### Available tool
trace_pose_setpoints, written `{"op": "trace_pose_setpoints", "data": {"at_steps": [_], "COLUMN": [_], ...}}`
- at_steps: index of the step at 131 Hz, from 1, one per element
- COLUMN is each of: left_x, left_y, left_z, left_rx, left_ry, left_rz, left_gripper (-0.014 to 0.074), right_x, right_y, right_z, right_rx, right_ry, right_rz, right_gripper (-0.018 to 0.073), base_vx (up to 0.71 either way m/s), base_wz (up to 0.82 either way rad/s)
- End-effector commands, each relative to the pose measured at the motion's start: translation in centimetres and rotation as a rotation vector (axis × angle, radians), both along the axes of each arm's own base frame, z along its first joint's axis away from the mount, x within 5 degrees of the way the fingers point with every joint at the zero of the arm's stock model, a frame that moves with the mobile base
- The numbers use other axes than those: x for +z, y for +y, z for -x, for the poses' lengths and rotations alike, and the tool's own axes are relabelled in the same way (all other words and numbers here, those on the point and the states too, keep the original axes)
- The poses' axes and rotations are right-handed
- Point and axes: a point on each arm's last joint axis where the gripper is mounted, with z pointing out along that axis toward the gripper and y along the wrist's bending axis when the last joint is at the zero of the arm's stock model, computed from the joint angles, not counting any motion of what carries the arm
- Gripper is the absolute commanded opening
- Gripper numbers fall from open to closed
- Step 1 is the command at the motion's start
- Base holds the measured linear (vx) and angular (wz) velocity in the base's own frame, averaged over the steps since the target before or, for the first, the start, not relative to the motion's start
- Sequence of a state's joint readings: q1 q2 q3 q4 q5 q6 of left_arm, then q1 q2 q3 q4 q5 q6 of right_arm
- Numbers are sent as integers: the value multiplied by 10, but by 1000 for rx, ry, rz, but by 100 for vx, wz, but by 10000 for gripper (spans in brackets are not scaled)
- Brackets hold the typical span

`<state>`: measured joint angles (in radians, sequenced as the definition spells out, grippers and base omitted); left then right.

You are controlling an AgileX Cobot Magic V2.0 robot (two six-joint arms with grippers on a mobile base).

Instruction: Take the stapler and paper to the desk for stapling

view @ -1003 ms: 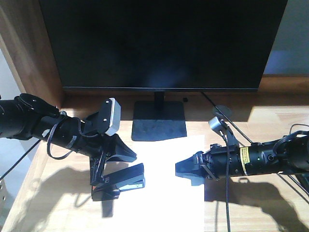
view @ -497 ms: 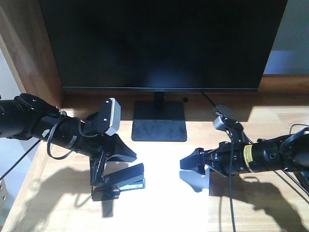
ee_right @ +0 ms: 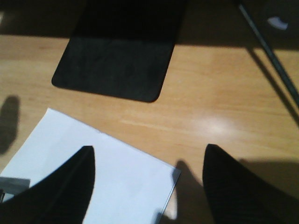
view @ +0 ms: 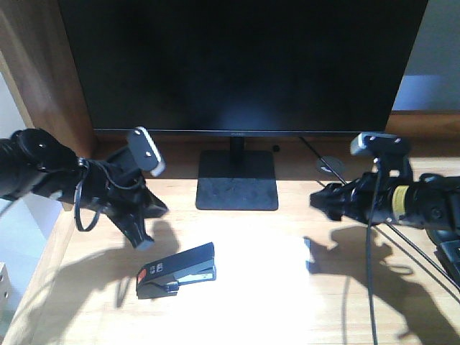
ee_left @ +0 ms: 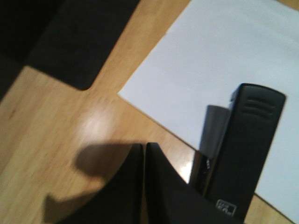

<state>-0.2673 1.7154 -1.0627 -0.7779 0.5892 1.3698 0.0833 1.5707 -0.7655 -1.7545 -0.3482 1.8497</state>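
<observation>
Sunlit light-wood desk (view: 86, 302) fills the scene, with a large black monitor (view: 241, 65) at the back and its flat stand foot (view: 237, 185) at centre. On the bright patch in front of the stand lies the paper (view: 266, 287), washed out by glare in the front view but plainly a white sheet in both wrist views. The stapler (view: 177, 269) rests flat on the sheet's left edge, orange patch toward the near left, touched by nothing. The left gripper (view: 144, 233) hangs above and to the left of it, holding nothing; in its wrist view the fingers sit pressed together with barely a slit between them. The right gripper (view: 320, 201) hovers off the sheet's right side, its fingers spread wide over the paper's corner and empty. Both items look delivered to the desk, so the placing step seems done. The next move probably calls for withdrawing both arms.
</observation>
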Motion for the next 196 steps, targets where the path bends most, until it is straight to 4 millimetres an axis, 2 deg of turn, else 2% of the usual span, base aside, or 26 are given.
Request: {"op": "trace_pose_setpoints", "data": {"at_steps": [1,14,32,69,103,122,141,154,184,196], "left_x": [33,45,59,84,89,98,105,109,112,111], "left_y": [9,23,40,53,67,75,82,86,94,97], "left_z": [0,1,2,21,59,86,111,130,171,188], "left_rx": [138,270,441,516,592,615,624,627,620,612], "left_ry": [-83,-91,-94,-224,-416,-533,-617,-666,-751,-772], "left_rz": [9,10,33,61,147,194,234,259,307,322], "left_gripper": [-6,-6,-6,-6,-6,-6,-6,-6,-6,-6], "right_x": [30,46,66,99,136,153,140,125,118,115], "right_y": [-6,-8,-9,-18,-31,-33,-35,-37,-38,-37], "right_z": [2,7,16,32,55,74,98,124,182,197], "right_rx": [-16,-39,-42,-108,-188,-195,-193,-192,-175,-158], "right_ry": [-122,-181,-250,-394,-572,-658,-656,-659,-797,-840], "right_rz": [56,66,62,112,212,230,237,236,196,178], "right_gripper": [372,242,-16,-5,-3,-3,-3,-3,-3,-3], "base_vx": [0,0,0,0,0,0,0,0,0,0], "base_wz": [0,0,0,0,0,0,0,0,0,0]}}
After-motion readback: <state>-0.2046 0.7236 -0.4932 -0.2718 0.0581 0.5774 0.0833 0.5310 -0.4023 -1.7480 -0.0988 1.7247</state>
